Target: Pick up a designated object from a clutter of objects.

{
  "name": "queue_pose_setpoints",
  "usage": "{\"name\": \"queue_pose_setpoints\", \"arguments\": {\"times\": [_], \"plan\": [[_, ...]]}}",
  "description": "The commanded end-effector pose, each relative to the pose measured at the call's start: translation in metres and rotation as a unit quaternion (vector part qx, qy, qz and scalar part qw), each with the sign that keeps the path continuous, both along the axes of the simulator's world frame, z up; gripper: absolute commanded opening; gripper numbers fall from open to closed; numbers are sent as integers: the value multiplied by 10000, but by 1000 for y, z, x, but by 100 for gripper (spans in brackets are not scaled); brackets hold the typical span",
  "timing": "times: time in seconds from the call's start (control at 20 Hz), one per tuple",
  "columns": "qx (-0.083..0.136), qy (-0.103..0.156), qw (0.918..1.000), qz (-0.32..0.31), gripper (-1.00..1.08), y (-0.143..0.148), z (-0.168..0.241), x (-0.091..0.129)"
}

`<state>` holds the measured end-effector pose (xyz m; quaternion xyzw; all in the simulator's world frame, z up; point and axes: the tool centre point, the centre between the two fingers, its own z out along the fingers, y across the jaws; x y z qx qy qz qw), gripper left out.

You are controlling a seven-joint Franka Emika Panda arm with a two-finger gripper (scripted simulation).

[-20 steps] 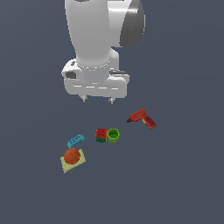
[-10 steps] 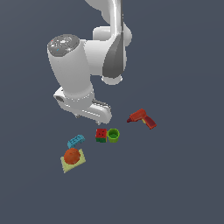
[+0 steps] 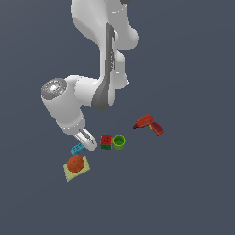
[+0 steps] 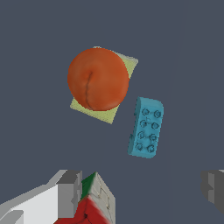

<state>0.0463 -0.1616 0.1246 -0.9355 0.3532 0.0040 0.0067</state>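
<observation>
Nearest in the wrist view: gripper spread wide, nothing between the two fingers, each cut off by the frame edge. Just behind one finger, a corner of the red-and-green cube, mostly hidden and cropped. Beyond, between the fingers' line and the ball, the teal brick, lying flat on the grey floor, studs up, untouched and fully visible. Beside it but apart, the orange ball sitting on the pale yellow-green pad, most of the pad covered by the ball.

In the exterior view, low over the clutter, gripper at the end of the white arm; neither finger plainly seen, both hidden beneath the hand. Teal brick partly hidden by the gripper's white hand, just beside the ball and pad. To the exterior view's right: cube, touching or nearly touching the green cup. Farthest, well apart, the red toy drill, on its side.
</observation>
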Motion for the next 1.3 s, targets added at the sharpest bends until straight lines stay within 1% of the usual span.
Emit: {"name": "queue_pose_setpoints", "arguments": {"times": [0.0, 0.2, 0.45, 0.8, 1.25], "plan": [[-23, -8, 9995, -321, 100, -12, -18, 0], [-53, -7, 9977, -670, 100, -26, -38, -2], [-75, -7, 9960, -887, 100, -34, -51, -3], [-74, 0, 9961, -882, 100, -34, -57, -4], [-77, -5, 9959, -906, 100, -35, -96, -5]]}}
